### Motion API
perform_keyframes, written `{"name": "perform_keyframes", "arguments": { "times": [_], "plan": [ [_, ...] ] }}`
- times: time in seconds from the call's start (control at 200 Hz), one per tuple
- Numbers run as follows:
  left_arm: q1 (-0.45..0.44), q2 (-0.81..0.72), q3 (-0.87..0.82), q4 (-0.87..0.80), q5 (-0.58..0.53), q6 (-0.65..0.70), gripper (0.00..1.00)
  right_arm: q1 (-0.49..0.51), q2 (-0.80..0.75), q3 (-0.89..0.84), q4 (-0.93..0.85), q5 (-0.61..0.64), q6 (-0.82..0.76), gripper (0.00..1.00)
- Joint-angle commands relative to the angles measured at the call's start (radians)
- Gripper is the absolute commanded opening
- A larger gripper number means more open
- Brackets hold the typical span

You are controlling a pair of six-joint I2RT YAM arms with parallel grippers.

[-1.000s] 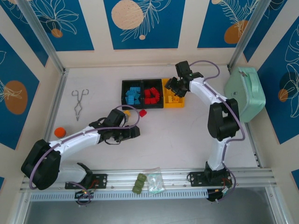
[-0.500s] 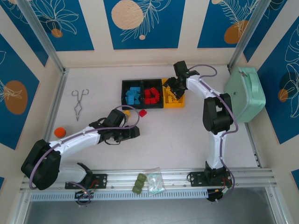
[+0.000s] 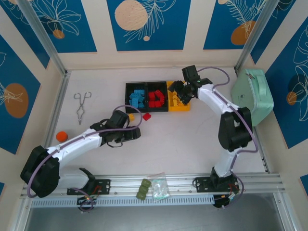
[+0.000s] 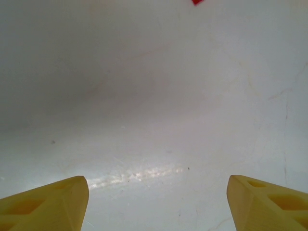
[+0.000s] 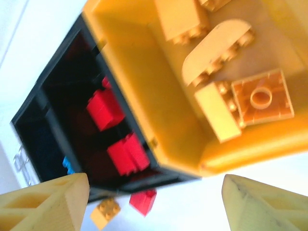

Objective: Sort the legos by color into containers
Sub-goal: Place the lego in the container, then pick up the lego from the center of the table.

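Three joined containers sit at the back: a black one (image 3: 136, 97) with blue legos, a black one (image 3: 155, 97) with red legos, a yellow one (image 3: 185, 108) with yellow legos (image 5: 262, 98). On the table in front of them lie a loose red lego (image 3: 147, 116) and a yellow lego (image 3: 131, 116); the right wrist view shows this red lego (image 5: 143, 201) and yellow lego (image 5: 106, 211) too. My right gripper (image 3: 179, 94) hovers open and empty over the yellow container (image 5: 144, 96). Low over bare table, just below the loose pair, my left gripper (image 3: 136, 134) stands open with nothing between its fingers (image 4: 48, 204).
Metal tongs (image 3: 81, 107) and an orange disc (image 3: 61, 136) lie at the left. A mint-green case (image 3: 252, 96) stands at the right edge. An olive-green lumpy item (image 3: 143, 188) and a clear bag (image 3: 160, 186) rest on the front rail.
My right gripper stayed above the yellow container, then drew back a little to the right with wider jaws. The left gripper crept slightly up and left.
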State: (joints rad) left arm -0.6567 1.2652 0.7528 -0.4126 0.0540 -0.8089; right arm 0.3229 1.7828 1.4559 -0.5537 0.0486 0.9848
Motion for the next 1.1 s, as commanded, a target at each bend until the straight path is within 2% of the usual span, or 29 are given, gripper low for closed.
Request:
{"name": "perform_keyframes", "arguments": {
  "times": [0.0, 0.29, 0.615, 0.94, 1.095],
  "plan": [
    [0.006, 0.016, 0.063, -0.074, -0.128, 0.044, 0.74, 0.037, -0.113, -0.114, 0.058, -0.026, -0.074, 0.73],
    [0.028, 0.157, 0.165, -0.055, -0.276, 0.081, 0.72, 0.161, -0.409, -0.442, 0.174, -0.039, -0.197, 0.73],
    [0.039, 0.349, 0.273, 0.015, -0.388, 0.103, 0.73, 0.231, -0.660, -0.695, 0.148, -0.007, -0.176, 0.73],
    [0.039, 0.525, 0.381, 0.041, -0.513, 0.101, 0.76, 0.251, -0.745, -0.780, 0.126, 0.001, -0.121, 0.72],
    [0.042, 0.578, 0.405, 0.048, -0.560, 0.107, 0.71, 0.252, -0.756, -0.773, 0.115, 0.005, -0.126, 0.72]
  ]
}}
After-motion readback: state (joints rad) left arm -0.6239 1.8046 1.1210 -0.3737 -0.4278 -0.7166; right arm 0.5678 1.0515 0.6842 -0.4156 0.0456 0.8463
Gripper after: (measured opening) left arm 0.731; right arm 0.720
